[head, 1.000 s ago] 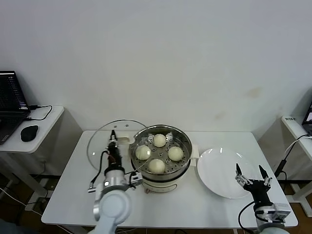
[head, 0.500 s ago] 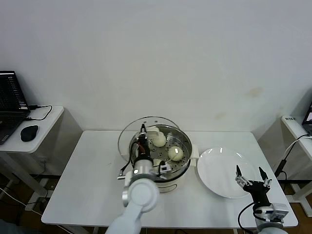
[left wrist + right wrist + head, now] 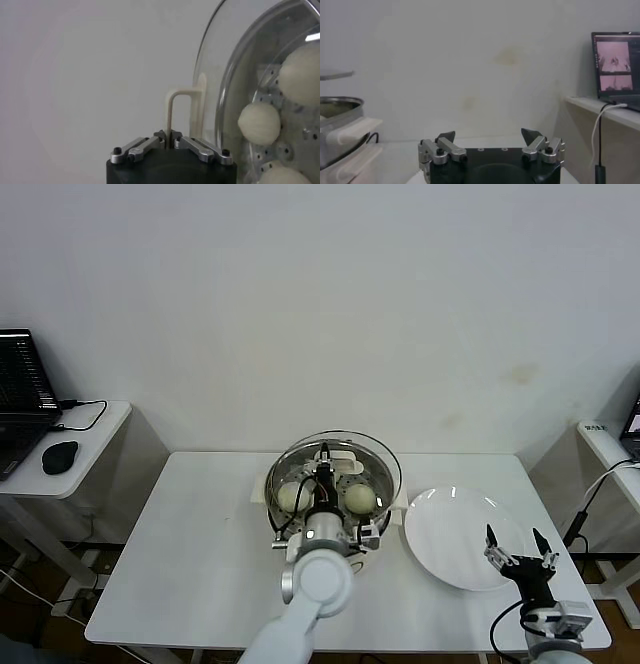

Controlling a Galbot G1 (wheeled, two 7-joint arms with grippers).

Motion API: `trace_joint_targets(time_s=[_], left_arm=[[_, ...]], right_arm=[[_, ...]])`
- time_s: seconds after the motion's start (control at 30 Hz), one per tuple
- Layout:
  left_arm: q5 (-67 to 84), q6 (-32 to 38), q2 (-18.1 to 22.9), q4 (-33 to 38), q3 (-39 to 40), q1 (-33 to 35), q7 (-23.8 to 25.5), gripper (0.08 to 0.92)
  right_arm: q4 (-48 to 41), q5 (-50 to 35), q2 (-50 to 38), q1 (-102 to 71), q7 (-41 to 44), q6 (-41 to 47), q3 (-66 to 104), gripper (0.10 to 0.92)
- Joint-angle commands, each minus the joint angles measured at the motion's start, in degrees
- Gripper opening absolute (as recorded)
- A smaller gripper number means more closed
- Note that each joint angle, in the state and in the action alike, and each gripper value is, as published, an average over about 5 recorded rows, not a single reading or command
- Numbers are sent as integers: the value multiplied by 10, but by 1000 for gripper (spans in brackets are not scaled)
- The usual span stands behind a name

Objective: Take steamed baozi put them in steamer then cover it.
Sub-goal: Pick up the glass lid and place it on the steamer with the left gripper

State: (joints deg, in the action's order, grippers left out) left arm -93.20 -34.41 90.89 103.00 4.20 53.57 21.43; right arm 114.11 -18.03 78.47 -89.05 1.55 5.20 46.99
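Observation:
The steamer (image 3: 374, 520) stands mid-table with steamed baozi on its perforated tray; two (image 3: 290, 497) (image 3: 360, 499) show in the head view beside my arm. My left gripper (image 3: 323, 456) (image 3: 169, 136) is shut on the cream handle (image 3: 173, 105) of the round glass lid (image 3: 378, 459) (image 3: 215, 75). The lid hangs over the pot, a little above its rim. Through the glass the left wrist view shows three baozi (image 3: 258, 123) (image 3: 301, 75) (image 3: 280, 176). My right gripper (image 3: 518, 550) (image 3: 490, 135) waits open and empty near the table's front right.
A bare white plate (image 3: 452, 542) lies right of the steamer. The steamer's rim (image 3: 334, 107) shows in the right wrist view, with the lid's edge (image 3: 335, 76) above it. Side desks carry a laptop (image 3: 22, 384) and mouse (image 3: 60, 455) on the left, and a screen (image 3: 617, 65) on the right.
My left gripper has carried the glass lid rightward from beside the steamer to directly over it. The right arm has stayed where it was.

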Motion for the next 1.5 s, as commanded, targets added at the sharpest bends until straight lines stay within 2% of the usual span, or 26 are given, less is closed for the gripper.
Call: trace_joint_targets(time_s=[0.03,1.07,1.5], left_arm=[[-1,-2,9,-18,11,-8,8,137],[-9,7,9,-41,-20,10,-20,137],[4,19,8,-53,-20,14,-49,137]], right_arm=[[-4,1,0,2,1,-1,-2,823],[-12,9,2,6,3,-2,-4,822],[-14,9,3,6,3,-4,-4,823]])
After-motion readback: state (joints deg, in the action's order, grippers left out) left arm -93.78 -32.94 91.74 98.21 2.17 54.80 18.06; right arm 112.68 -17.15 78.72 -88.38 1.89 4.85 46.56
